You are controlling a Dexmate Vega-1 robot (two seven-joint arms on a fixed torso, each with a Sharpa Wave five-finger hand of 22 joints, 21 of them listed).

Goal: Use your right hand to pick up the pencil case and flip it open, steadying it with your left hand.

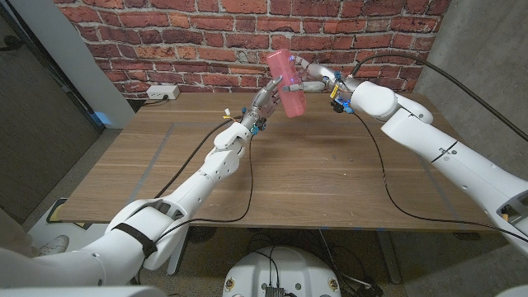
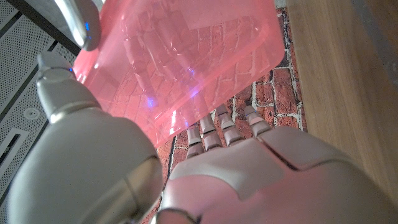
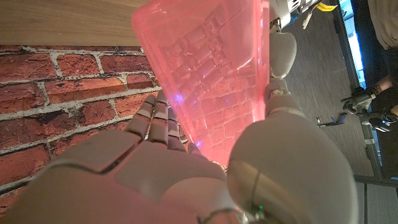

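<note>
We see the pink translucent pencil case [image 1: 287, 82] raised clear of the table [image 1: 313, 165], near the brick wall [image 1: 165, 41]. The right hand [image 1: 318, 78] clamps its fingers [image 3: 155, 121] on one side; the left hand [image 1: 266, 103] is still open beside the other, presumably to brace it for the flip. Its long axis stands nearly upright, top tilted slightly toward the robot's left. It appears still unopened.

You get even, soft overhead light on the wooden table [image 1: 313, 173] with faint arm shadows, while both wrist views blur up close and glow pink through the pencil case [image 2: 186, 56].
</note>
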